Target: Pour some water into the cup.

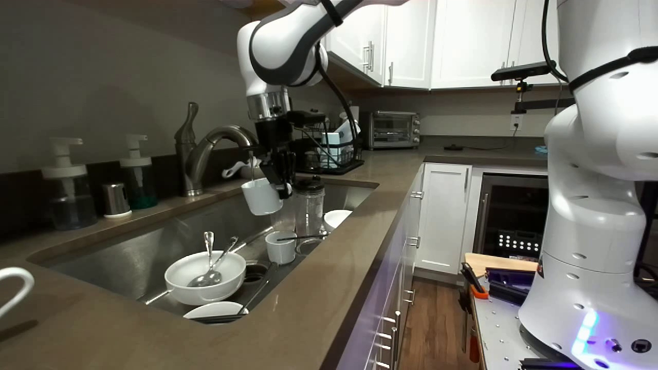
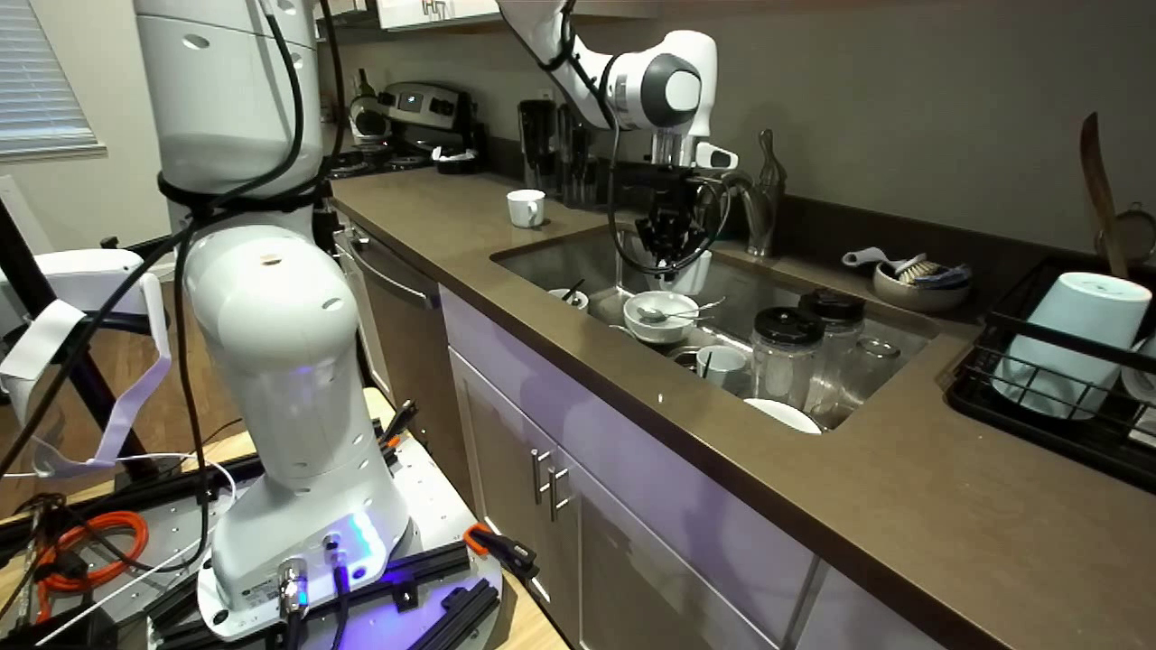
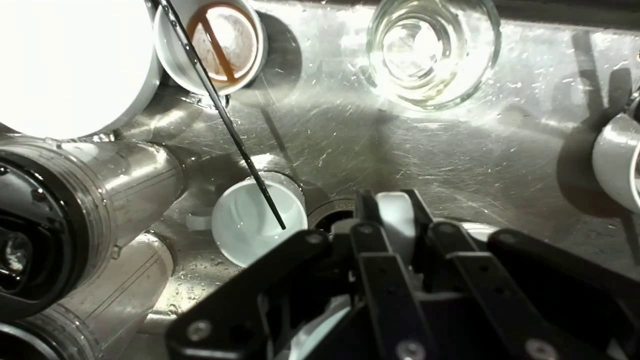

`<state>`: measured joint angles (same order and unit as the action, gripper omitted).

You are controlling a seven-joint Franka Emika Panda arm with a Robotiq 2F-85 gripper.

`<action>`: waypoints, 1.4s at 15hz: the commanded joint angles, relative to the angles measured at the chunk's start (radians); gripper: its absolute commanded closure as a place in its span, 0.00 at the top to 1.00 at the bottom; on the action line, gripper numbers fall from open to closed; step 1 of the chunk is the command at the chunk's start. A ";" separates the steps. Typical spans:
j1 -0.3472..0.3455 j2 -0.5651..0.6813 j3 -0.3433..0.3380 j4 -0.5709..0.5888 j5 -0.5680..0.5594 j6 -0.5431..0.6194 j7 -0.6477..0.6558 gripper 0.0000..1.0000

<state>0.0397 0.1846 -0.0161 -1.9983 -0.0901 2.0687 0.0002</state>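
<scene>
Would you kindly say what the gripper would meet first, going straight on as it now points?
Probably the bare sink floor near the drain, ahead of the gripper in the wrist view, though depth is unclear.

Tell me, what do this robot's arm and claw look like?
The arm is white and rounded, with dark grey trim, black straps, black cables and a silver collar near its end. A bluish light glows low on it. The gripper is black, angular, two-fingered and jointed, with round silvery screws.
</scene>
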 commanded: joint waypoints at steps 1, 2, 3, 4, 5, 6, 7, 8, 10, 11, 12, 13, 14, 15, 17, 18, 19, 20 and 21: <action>-0.012 -0.030 0.006 -0.012 0.007 -0.034 0.005 0.04; -0.011 -0.045 0.004 -0.027 0.001 -0.040 0.014 0.04; -0.011 -0.055 0.002 -0.037 0.000 -0.048 0.016 0.04; -0.011 -0.068 0.000 -0.052 -0.001 -0.058 0.022 0.04; -0.010 -0.079 -0.002 -0.065 -0.007 -0.067 0.033 0.04; -0.011 -0.091 -0.002 -0.077 -0.004 -0.082 0.033 0.04; -0.010 -0.106 -0.005 -0.094 -0.012 -0.088 0.043 0.04; -0.011 -0.122 -0.006 -0.109 -0.011 -0.100 0.046 0.04; -0.012 -0.151 -0.009 -0.136 -0.018 -0.105 0.062 0.04; -0.014 -0.162 -0.009 -0.144 -0.013 -0.106 0.061 0.04; -0.015 -0.167 -0.010 -0.148 -0.012 -0.104 0.063 0.04; -0.016 -0.171 -0.011 -0.152 -0.008 -0.105 0.063 0.04; -0.017 -0.176 -0.013 -0.155 -0.015 -0.101 0.072 0.04; -0.017 -0.182 -0.015 -0.160 -0.023 -0.096 0.088 0.04; -0.023 -0.196 -0.021 -0.165 -0.028 -0.090 0.114 0.04; -0.028 -0.206 -0.024 -0.169 -0.026 -0.088 0.120 0.04; -0.035 -0.216 -0.028 -0.174 -0.024 -0.088 0.127 0.04; -0.042 -0.228 -0.033 -0.179 -0.022 -0.087 0.132 0.04; -0.052 -0.241 -0.038 -0.186 -0.019 -0.084 0.136 0.04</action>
<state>0.0142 0.0193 -0.0506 -2.1433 -0.0925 1.9846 0.0988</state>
